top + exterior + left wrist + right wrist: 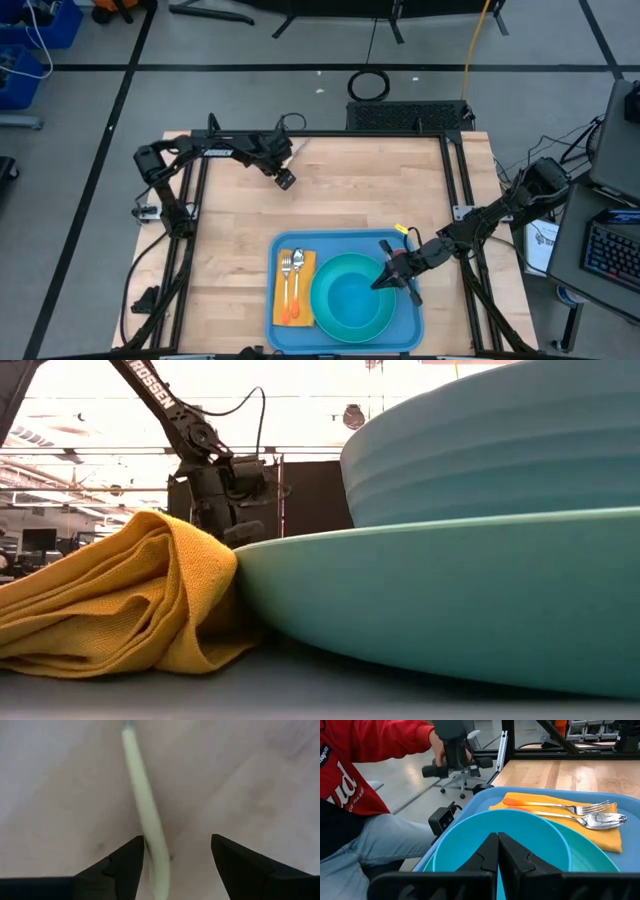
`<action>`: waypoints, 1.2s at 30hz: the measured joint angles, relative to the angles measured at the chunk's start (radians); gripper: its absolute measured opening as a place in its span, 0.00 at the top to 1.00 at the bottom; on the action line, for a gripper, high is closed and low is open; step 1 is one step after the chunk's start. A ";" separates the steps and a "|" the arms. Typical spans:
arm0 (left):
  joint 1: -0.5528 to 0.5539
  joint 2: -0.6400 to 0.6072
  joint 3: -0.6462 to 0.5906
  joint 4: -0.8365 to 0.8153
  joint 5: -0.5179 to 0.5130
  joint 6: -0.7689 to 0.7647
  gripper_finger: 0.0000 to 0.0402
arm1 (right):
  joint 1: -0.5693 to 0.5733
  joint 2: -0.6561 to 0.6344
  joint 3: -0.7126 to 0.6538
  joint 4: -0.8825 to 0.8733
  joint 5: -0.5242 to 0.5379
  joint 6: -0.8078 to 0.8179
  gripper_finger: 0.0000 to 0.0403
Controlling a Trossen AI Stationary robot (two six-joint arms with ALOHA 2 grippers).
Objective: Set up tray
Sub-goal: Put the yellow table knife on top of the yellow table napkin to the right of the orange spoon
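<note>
The blue tray [340,237] lies at the table's near edge. It carries a yellow-orange napkin [294,290] with a fork [570,806] and a spoon [600,820] on it. Beside the napkin a turquoise bowl [520,830] stands on a turquoise plate [450,600]. My right gripper [383,282] is shut and hangs over the bowl's right side; no touch shows. My left gripper [285,180] points down at the far left of the table, open. Its fingers stand on either side of a knife with a pale handle that lies flat on the wood.
A person in a red top [365,765] sits just beyond the table's near edge, by the tray. Bare wood [370,185] stretches between the left gripper and the tray. Dark frame rails [455,180] run along the table's sides.
</note>
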 joint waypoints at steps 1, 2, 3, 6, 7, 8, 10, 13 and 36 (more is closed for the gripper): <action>0.001 0.011 0.001 0.001 0.005 -0.002 0.41 | 0.000 0.000 0.000 0.000 0.000 0.000 1.00; 0.001 0.024 0.000 -0.002 -0.010 0.001 0.41 | 0.000 0.000 0.000 0.000 0.000 0.000 1.00; -0.001 0.030 0.003 0.000 -0.010 0.000 0.41 | 0.000 0.000 0.000 0.000 0.000 0.000 1.00; -0.001 0.047 0.004 0.000 -0.017 -0.007 0.41 | 0.000 0.000 -0.010 0.002 0.000 0.000 1.00; -0.001 0.050 0.004 0.001 -0.016 -0.009 0.41 | 0.000 0.000 -0.016 0.004 0.001 0.002 1.00; -0.001 0.050 0.004 0.000 -0.016 -0.010 0.41 | -0.002 0.001 -0.023 0.012 0.002 0.007 1.00; -0.001 0.045 0.003 0.001 -0.016 -0.006 0.41 | -0.005 0.001 -0.036 0.038 0.016 0.019 1.00; -0.003 0.044 0.002 0.005 -0.016 -0.007 0.45 | -0.011 0.001 -0.054 0.056 0.034 0.027 1.00; -0.004 0.040 0.000 0.045 -0.061 -0.080 0.81 | -0.011 0.000 -0.099 0.148 0.026 0.087 1.00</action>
